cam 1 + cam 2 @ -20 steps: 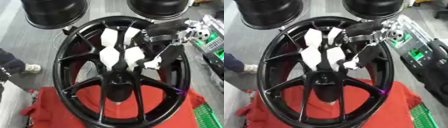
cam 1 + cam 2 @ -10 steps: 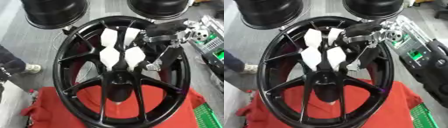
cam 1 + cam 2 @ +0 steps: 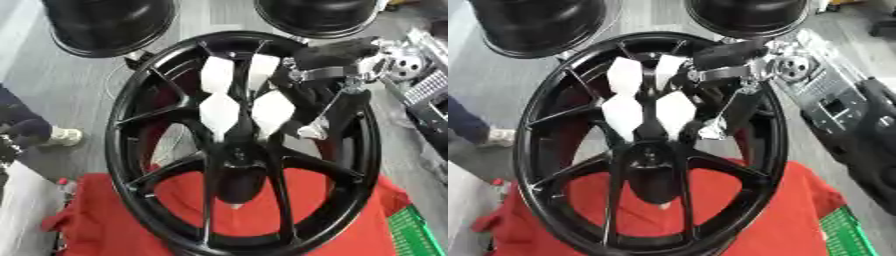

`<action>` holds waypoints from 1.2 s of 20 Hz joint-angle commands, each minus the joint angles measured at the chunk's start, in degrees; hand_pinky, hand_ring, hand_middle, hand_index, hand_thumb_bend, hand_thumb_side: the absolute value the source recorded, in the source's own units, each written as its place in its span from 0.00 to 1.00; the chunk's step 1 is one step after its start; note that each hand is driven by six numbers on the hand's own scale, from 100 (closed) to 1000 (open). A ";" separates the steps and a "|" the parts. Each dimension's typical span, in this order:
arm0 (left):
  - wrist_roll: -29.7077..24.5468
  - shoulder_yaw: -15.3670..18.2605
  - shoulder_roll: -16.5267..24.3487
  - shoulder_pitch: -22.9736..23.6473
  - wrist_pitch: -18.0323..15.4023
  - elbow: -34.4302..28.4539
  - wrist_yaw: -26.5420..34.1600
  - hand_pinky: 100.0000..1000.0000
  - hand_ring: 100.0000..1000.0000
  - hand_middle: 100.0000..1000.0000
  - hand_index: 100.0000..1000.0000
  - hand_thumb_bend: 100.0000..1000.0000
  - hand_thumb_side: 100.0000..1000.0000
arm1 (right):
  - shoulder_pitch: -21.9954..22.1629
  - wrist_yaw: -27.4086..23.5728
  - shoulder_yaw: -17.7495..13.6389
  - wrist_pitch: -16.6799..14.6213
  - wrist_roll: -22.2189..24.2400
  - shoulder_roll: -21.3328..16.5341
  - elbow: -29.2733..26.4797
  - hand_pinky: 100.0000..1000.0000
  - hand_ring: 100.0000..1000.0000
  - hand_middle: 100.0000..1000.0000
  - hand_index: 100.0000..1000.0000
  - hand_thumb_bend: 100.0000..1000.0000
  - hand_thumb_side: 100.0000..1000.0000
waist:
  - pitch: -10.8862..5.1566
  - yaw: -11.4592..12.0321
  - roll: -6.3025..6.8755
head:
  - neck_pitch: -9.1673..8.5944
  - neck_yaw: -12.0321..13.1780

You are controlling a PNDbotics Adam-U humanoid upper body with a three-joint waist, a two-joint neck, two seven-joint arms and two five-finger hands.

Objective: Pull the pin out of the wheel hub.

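A big black spoked wheel hub (image 3: 144,145) lies flat over a red cloth (image 3: 367,210). Four white blocks stand on its middle, above the dark centre (image 3: 238,165). My right hand (image 3: 346,107) reaches in from the upper right, past its silver wrist (image 3: 350,75). Its fingers point left over the spokes to the right of the centre. Thumb and fingers are closing by the white blocks. My left hand appears in neither view.
Two round black drums (image 3: 109,25) (image 3: 319,15) stand behind the wheel. Silver metal gear (image 3: 824,95) and a black case (image 3: 877,145) crowd the right side. A green crate (image 3: 416,232) sits at the lower right. A person's shoe (image 3: 61,136) is on the floor at left.
My right hand's fingertips have moved slightly sideways beside the centre. The wheel has stayed where it was.
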 commanded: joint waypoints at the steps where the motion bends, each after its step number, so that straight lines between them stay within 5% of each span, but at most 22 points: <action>1: 0.04 0.00 1.07 -0.13 0.23 -0.63 0.06 0.82 0.86 0.92 0.95 0.26 0.94 | -1.36 -2.58 -1.81 0.63 -0.59 -1.92 -1.24 0.25 0.26 0.41 0.51 0.00 0.13 | -1.20 -0.08 -0.23 | 0.29 0.16; 6: -0.09 -0.08 1.44 -0.04 0.57 -0.51 0.13 0.82 0.86 0.92 0.96 0.26 0.94 | -2.98 -10.61 -3.73 2.84 -1.50 -3.92 -1.35 0.24 0.27 0.41 0.51 0.00 0.11 | -1.76 -0.02 -0.73 | 0.48 0.36; 7: -0.14 -0.11 1.53 -0.06 0.66 -0.49 0.16 0.82 0.86 0.92 0.96 0.26 0.97 | -3.38 -12.80 -4.34 3.58 -1.59 -4.58 -1.43 0.24 0.27 0.41 0.51 0.00 0.51 | -1.89 0.04 -0.87 | 0.50 0.39; 8: -0.17 -0.12 1.66 -0.06 0.77 -0.46 0.22 0.82 0.86 0.92 0.96 0.26 0.94 | -3.77 -14.94 -5.05 4.28 -1.81 -5.32 -1.47 0.24 0.27 0.41 0.51 0.00 0.11 | -2.07 0.12 -1.09 | 0.57 0.49; 13: -0.13 0.00 2.48 0.13 1.48 -0.34 0.41 0.81 0.85 0.92 0.96 0.26 0.94 | -4.75 -25.03 -9.49 6.92 -4.33 -10.22 -1.27 0.23 0.27 0.41 0.51 0.00 0.12 | -3.10 0.21 -2.28 | 0.98 1.47; 14: -0.08 0.06 2.64 0.20 1.61 -0.33 0.34 0.81 0.85 0.92 0.96 0.26 0.96 | -4.70 -26.77 -10.43 7.19 -5.25 -11.26 -1.18 0.23 0.27 0.41 0.51 0.00 0.50 | -3.29 0.12 -2.49 | 1.03 1.68; 15: -0.01 0.13 2.81 0.27 1.75 -0.32 0.34 0.81 0.85 0.92 0.96 0.26 0.94 | -4.62 -28.46 -11.41 7.37 -6.20 -12.41 -1.06 0.23 0.27 0.41 0.51 0.00 0.13 | -3.50 -0.04 -2.72 | 1.10 1.92; 21: 0.59 0.77 3.88 0.78 2.60 -0.31 0.31 0.81 0.85 0.92 0.96 0.27 0.94 | -3.12 -35.10 -18.13 6.82 -12.46 -19.30 1.98 0.24 0.28 0.41 0.51 0.00 0.18 | -4.64 -1.57 -4.13 | 1.47 3.44; 24: 1.11 1.26 4.34 1.08 2.92 -0.47 0.18 0.81 0.85 0.92 0.96 0.27 0.93 | 2.09 -36.54 -23.64 5.25 -18.52 -25.78 4.33 0.27 0.30 0.42 0.53 0.00 0.25 | -4.90 -2.45 -4.73 | 1.42 4.40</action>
